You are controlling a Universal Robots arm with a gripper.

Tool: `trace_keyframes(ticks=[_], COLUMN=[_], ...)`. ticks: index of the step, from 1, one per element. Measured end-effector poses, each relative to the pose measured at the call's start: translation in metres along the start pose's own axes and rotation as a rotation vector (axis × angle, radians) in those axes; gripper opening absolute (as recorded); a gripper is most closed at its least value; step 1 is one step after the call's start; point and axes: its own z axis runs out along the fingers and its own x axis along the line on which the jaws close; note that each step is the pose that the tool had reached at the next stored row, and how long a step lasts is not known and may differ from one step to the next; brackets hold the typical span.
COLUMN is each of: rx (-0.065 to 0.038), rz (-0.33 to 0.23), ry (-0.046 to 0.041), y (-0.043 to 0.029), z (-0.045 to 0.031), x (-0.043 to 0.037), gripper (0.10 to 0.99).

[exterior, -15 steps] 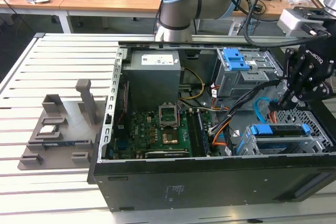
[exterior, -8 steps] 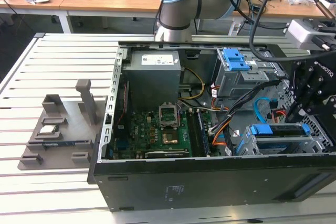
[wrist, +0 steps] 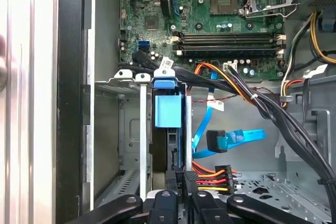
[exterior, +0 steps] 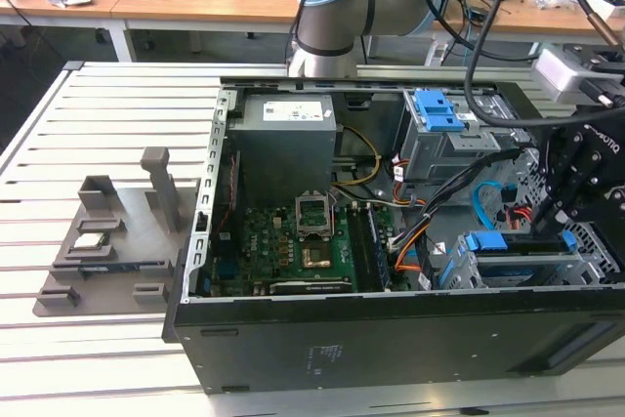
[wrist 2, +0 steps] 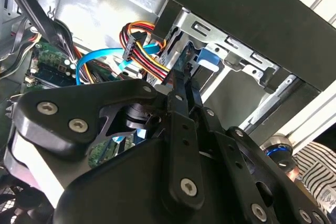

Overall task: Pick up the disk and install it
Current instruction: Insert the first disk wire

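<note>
Arm: reaches from the grey-and-blue joint (exterior: 337,7) at the far edge of the slatted table (exterior: 107,134), over the open computer case (exterior: 391,241), down to the case's corner at the exterior view's right.
Wrist: black body tipped down over the drive cage (exterior: 518,261), cables looping above it.
Gripper (exterior: 566,207): lowered into the case just above the cage; in both wrist views, black linkages drawn together with the fingers (wrist: 181,182) narrowed toward one slot.
Grip: closed on the end of the disk; fingertips (wrist 2: 181,80) pinched close, pointing into the cage opening.
Disk (wrist: 168,111): on edge inside the metal drive cage, blue bracket with tab at its far end, between the cage's upright rails; in the exterior view, a blue-edged slab (exterior: 513,241) lying along the cage top, under the gripper.
Cage position: against the case's side wall, beside the motherboard (wrist: 210,19).
Cables: blue data cable (wrist: 231,140) and red-orange-yellow power plug (wrist: 212,174) hanging loose just beside the disk, apart from it.
Second drive bay: blue latch (exterior: 439,109) on top, well apart from the gripper.
Grey fixture (exterior: 117,231): on the table at the exterior view's left, a small square chip (exterior: 90,239) resting in it.
</note>
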Motion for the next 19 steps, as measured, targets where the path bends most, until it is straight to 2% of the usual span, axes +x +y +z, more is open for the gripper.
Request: trace_keyframes(ticks=[8,11,19], rx=[0.000,0.000,-0.001], rz=[0.000,0.000,0.008], ry=[0.0000,-0.0002,0.0005], y=[-0.0009,-0.0008,-0.0010], z=[0.0038,0.0008,0.0025], x=[0.0003,0.0005,0.0005], gripper=[0.169,0.169,0.169])
